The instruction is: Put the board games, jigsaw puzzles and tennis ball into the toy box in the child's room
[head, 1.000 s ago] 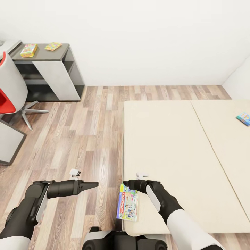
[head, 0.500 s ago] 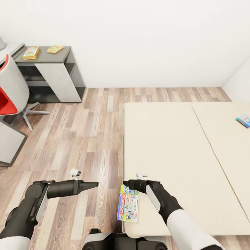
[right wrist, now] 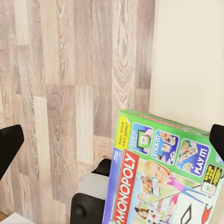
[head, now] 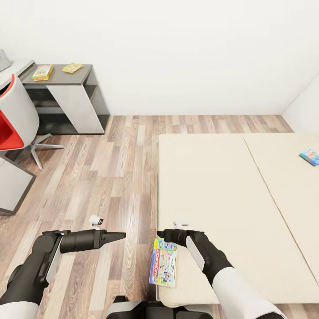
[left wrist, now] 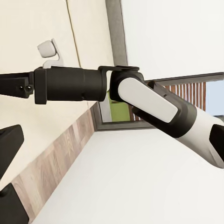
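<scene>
Head view, nearest first: right gripper (head: 163, 235) sits over the near-left corner of the bed (head: 212, 186), with a Monopoly board game (head: 163, 261) right below it, hanging half off the mattress edge over the wood floor (head: 110, 168). Right wrist view shows the Monopoly box (right wrist: 158, 172) big and close, between the two dark fingertips at the frame edges, fingertip (right wrist: 8, 144) well clear of the box. So right jaws look spread, not on the box yet; contact I cannot tell. Left gripper (head: 117, 236) points toward the right one, tips spread wide apart, holding nothing.

Step in hand, as I judge it: grab this first board game off the bed. To do it well: bring the jaws down across the box's narrow side, not the long one, and close on the part overhanging the floor, since that edge gives finger room under it. Risk: nudging it and tipping it onto the floor. Keep it flat and lift straight.

Farther out: second board game (head: 309, 156), a small blue box, lies at the far right of the mattress, well apart. Far left, dark table (head: 84, 71) carries two flat colourful boxes: a box (head: 42, 72) and a jigsaw puzzle (head: 72, 68), just beside each other. Red-and-white chair (head: 13, 119) stands near the table. All toys remain to be boxed.
</scene>
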Controlling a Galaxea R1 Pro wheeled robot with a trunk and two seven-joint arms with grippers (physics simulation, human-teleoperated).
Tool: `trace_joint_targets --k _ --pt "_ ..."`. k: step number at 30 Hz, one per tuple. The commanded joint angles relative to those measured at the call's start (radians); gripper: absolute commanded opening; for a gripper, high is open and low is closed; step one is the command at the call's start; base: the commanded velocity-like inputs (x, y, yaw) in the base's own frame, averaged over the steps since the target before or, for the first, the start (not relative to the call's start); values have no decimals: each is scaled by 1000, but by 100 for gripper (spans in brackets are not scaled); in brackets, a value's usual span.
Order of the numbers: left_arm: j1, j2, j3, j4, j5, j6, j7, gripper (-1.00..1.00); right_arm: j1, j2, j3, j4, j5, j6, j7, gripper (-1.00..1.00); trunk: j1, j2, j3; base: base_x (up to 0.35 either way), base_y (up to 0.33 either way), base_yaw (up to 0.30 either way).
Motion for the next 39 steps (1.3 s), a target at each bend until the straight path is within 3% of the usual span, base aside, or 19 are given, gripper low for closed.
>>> trace_joint_targets --k 1,39 --pt "0 0 0 0 -1 11 -4 100 0 0 1 -1 -2 5 0 100 1 -1 0 0 0 0" --pt "0 0 0 0 -1 11 -3 100 0 1 1 -1 -2 4 0 100 1 -1 63 0 0 1"
